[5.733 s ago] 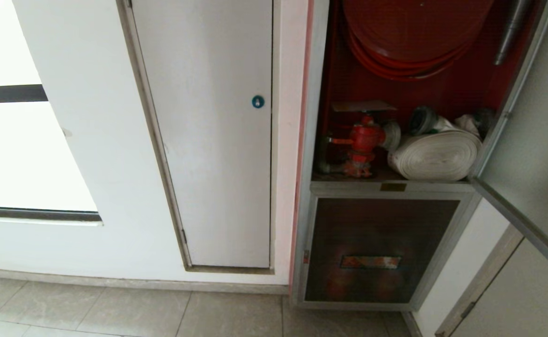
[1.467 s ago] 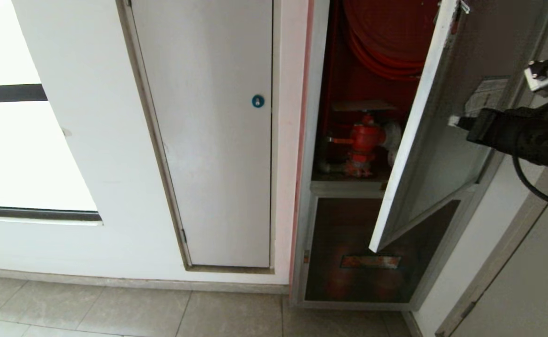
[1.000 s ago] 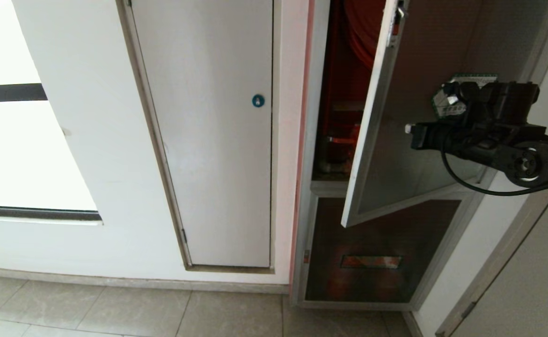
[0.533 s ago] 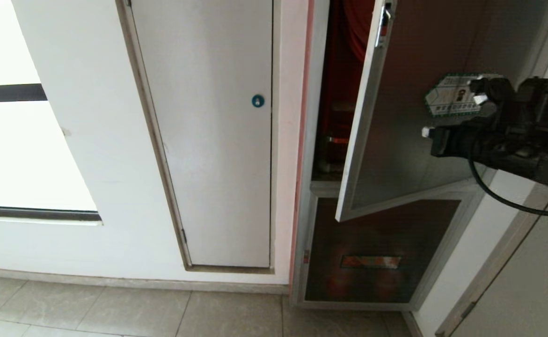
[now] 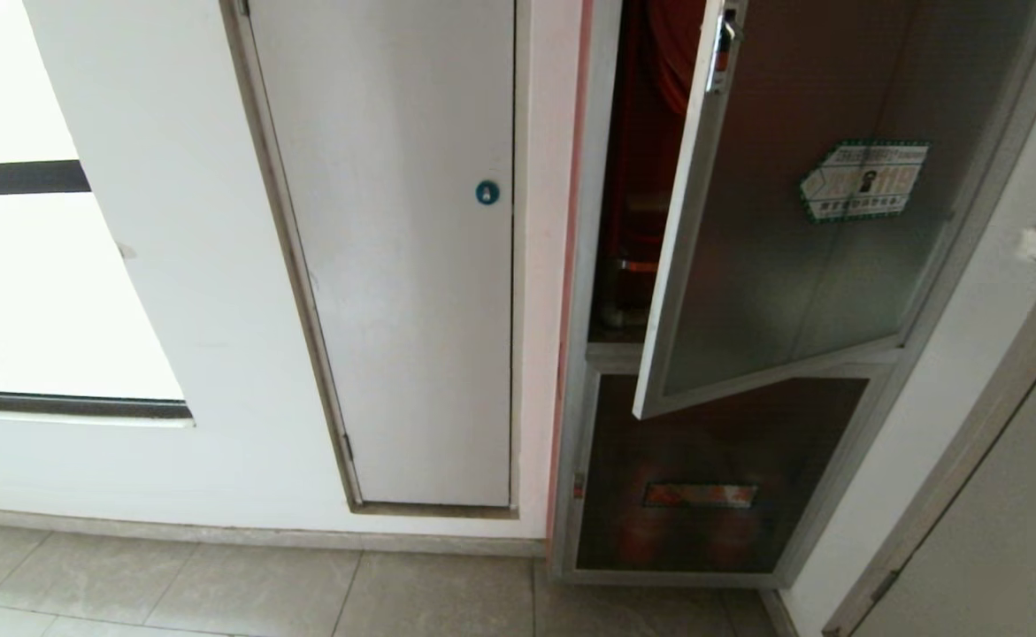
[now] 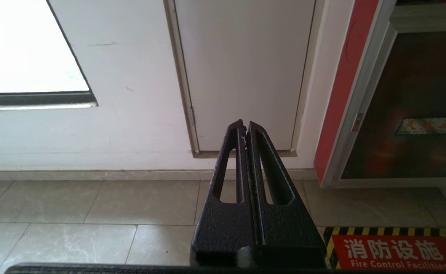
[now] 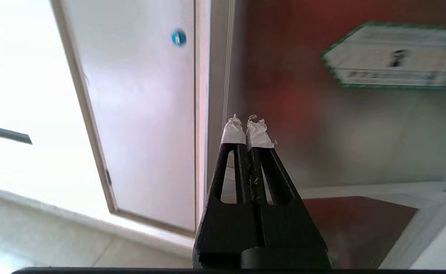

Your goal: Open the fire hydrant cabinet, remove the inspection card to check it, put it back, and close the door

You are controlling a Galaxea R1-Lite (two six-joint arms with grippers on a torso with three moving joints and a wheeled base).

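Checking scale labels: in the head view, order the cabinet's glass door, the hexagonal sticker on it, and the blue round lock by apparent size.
1. glass door
2. hexagonal sticker
3. blue round lock

The gaps are wide; nearness changes nothing.

The door (image 5: 783, 239) stands ajar before the fire hydrant cabinet (image 5: 610, 265), right of a wall panel (image 5: 394, 265).

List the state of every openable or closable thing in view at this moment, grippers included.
Large dark glass door in silver frame: ajar, not latched.
Tall silver-framed fire hydrant cabinet with red interior: partly open.
Smaller lower dark panel: closed.
Plain white panel with blue round lock: closed.
Left gripper: shut, empty.
Right gripper: shut, empty.
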